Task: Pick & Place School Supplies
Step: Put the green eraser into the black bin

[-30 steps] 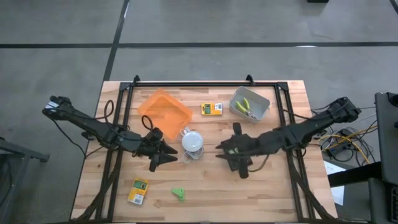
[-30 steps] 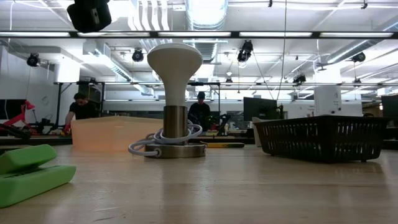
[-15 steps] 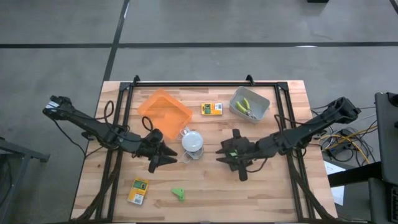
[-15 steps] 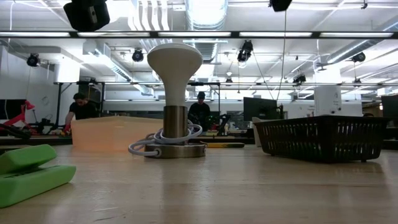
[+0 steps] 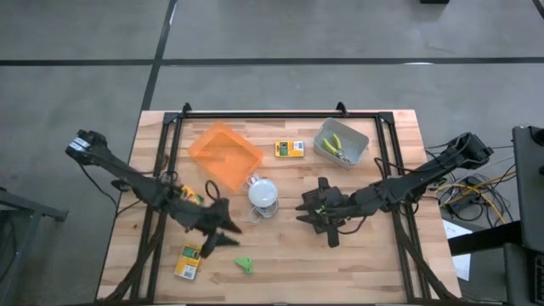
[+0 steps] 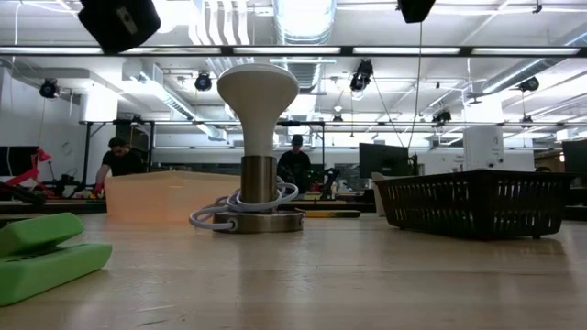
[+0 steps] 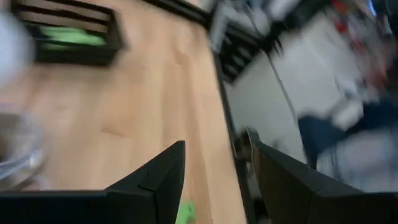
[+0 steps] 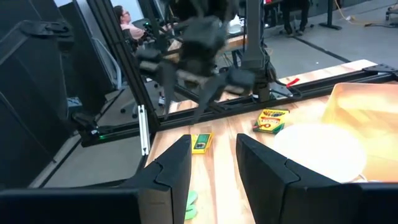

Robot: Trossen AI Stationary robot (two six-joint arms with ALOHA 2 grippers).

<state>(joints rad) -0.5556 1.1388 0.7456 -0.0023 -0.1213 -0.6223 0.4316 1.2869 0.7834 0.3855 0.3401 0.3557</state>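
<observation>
One left tool [image 5: 223, 235] now nearer the printed box [image 5: 189, 261].

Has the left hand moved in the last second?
Yes. The left hand has swung away from the white lamp toward the near table edge, ending close to the yellow box.
</observation>
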